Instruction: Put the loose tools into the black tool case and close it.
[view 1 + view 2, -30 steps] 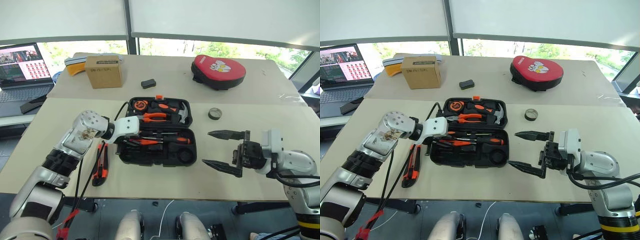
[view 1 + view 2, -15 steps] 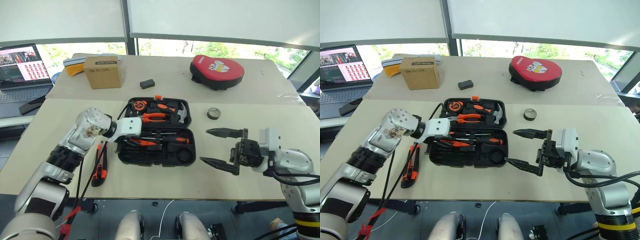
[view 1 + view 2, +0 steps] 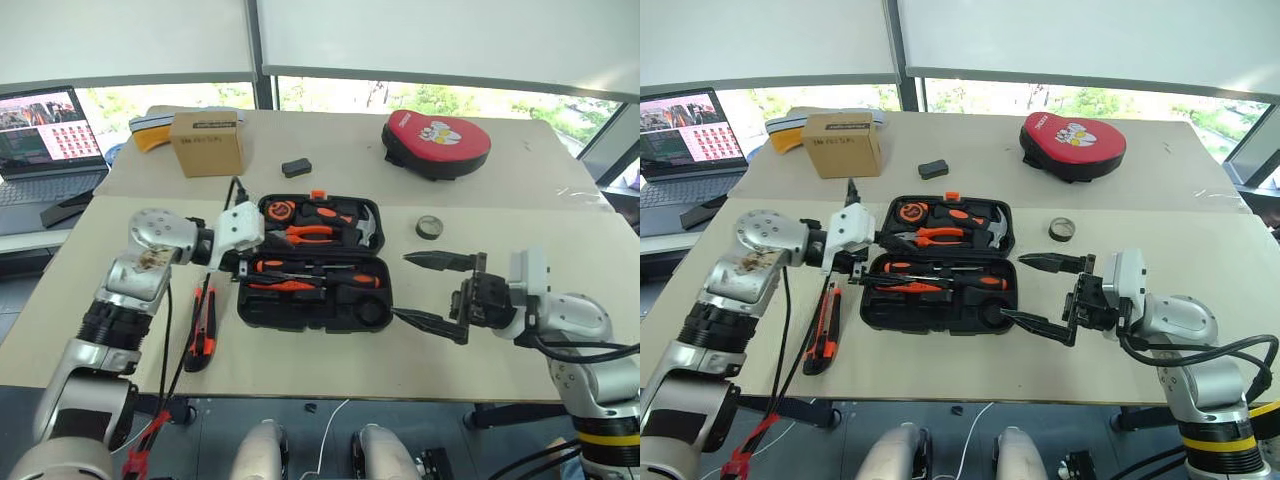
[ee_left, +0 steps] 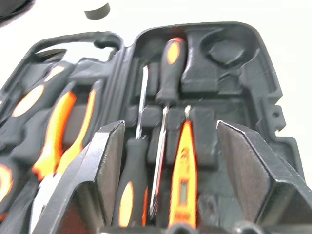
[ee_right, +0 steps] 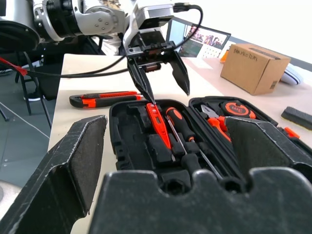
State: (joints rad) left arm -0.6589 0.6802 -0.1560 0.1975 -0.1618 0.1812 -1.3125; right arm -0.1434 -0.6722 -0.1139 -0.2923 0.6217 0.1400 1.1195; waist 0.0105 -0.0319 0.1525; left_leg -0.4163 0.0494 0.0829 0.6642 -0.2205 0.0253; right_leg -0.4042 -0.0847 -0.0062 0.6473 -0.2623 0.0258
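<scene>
Open tool case lies mid-table, a gripper at each end.
Left gripper hovers empty, fingers parted, over the case's left edge; right gripper gapes wide beside its right edge. Utility knife lies left; tape roll right.

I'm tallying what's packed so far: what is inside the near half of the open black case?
The black case's near half holds two screwdrivers, side by side, and the orange tester screwdriver. Its round pocket looks empty. Whatever lies beneath those tools is covered.
</scene>
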